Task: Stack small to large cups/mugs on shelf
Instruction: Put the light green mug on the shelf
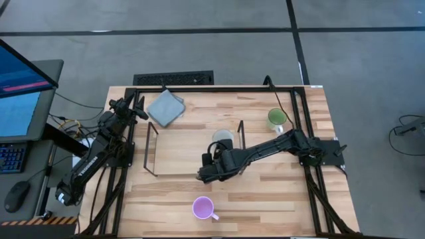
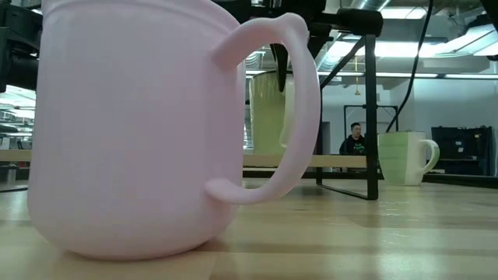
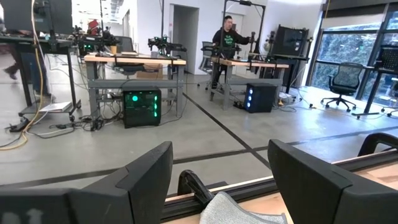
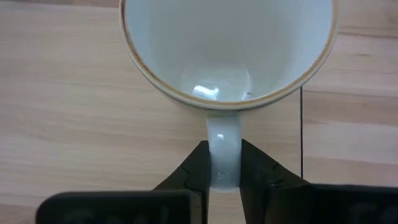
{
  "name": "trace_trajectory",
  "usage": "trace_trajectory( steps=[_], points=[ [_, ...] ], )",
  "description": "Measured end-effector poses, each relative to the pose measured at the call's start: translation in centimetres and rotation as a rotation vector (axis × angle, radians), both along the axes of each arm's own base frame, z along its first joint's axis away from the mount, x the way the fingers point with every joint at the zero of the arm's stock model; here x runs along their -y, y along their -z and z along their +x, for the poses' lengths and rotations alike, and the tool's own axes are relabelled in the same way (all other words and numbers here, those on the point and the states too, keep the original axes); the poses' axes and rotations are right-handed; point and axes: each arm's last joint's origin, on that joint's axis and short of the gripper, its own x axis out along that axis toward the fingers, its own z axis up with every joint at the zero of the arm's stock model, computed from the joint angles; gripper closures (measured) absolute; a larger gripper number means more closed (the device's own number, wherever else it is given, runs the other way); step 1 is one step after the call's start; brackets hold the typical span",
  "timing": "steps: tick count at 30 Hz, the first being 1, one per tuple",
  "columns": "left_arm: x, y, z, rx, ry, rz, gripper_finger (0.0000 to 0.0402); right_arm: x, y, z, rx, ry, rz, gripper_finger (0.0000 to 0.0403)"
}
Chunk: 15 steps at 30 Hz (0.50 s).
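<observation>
Right now I have the right gripper (image 4: 224, 169) clenched on the handle of the cream mug (image 4: 229, 50), held upright on top of the wire shelf (image 1: 151, 150) near its right end, probably so the mouth stays up for stacking. My left gripper (image 3: 217, 180) waits released at the far left, beside the grey cloth (image 1: 165, 107). The purple mug (image 1: 203, 208) sits near me on the bare table, and the green mug (image 1: 276, 119) stands far right, outside the shelf.
</observation>
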Motion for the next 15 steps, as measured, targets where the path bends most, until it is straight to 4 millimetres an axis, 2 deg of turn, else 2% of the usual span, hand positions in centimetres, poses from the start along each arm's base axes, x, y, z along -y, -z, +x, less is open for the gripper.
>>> trace_trajectory(
  steps=[7, 15],
  points=[
    [-0.01, 0.00, -0.01, 0.000, -0.003, 0.000, 0.0148, -0.11, 0.01, 0.03, 0.005, 0.003, 0.015, 0.0305],
    [0.00, 0.00, -0.01, 0.001, -0.003, 0.001, 0.0148, -0.18, 0.04, 0.03, 0.001, 0.008, 0.039, 0.0312]
  ],
)
